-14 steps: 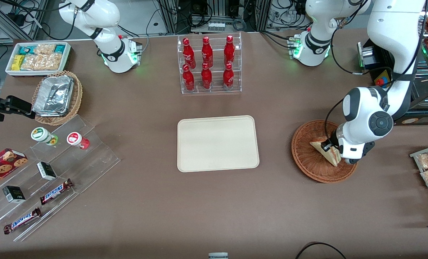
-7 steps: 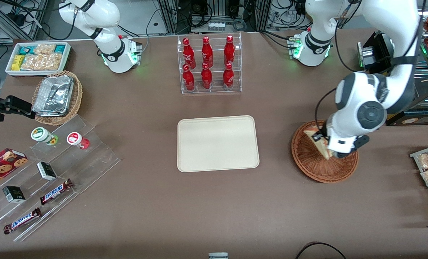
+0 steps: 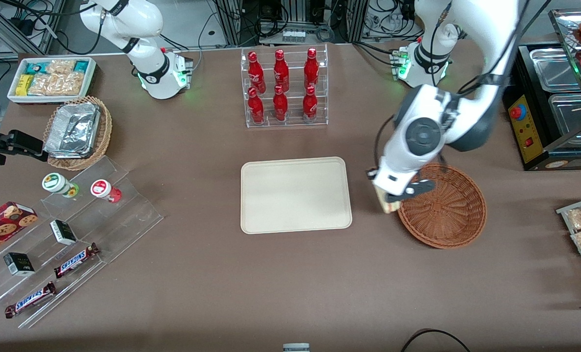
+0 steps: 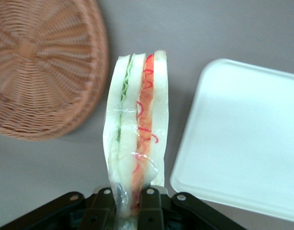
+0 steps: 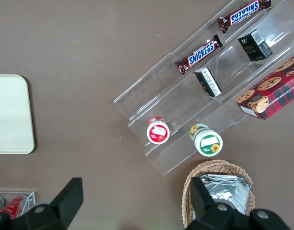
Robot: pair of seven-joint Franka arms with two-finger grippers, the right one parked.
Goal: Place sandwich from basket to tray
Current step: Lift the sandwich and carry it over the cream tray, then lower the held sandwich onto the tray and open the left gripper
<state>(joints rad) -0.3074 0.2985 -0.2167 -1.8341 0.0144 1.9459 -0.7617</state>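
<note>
Clamped on the plastic-wrapped triangular sandwich [image 4: 136,129] of pale bread with red and green filling layers, my left pincer [image 4: 131,201] hangs in the air between the round reddish-brown woven wicker basket [image 3: 441,205] and the flat cream-coloured rectangular plastic tray [image 3: 295,194]. Both fingers [image 4: 150,196] pinch the wedge's lower end; its layered edge stands upright.

Status, as I judge it:
1. Pickup: done. The basket holds nothing I can see.
2. Transfer: partly done. The wedge has cleared the basket rim and sits over bare brown table, near the tray's edge.
3. Placement: outstanding. The tray bears nothing; I must carry across its rim, lower, and release.
</note>
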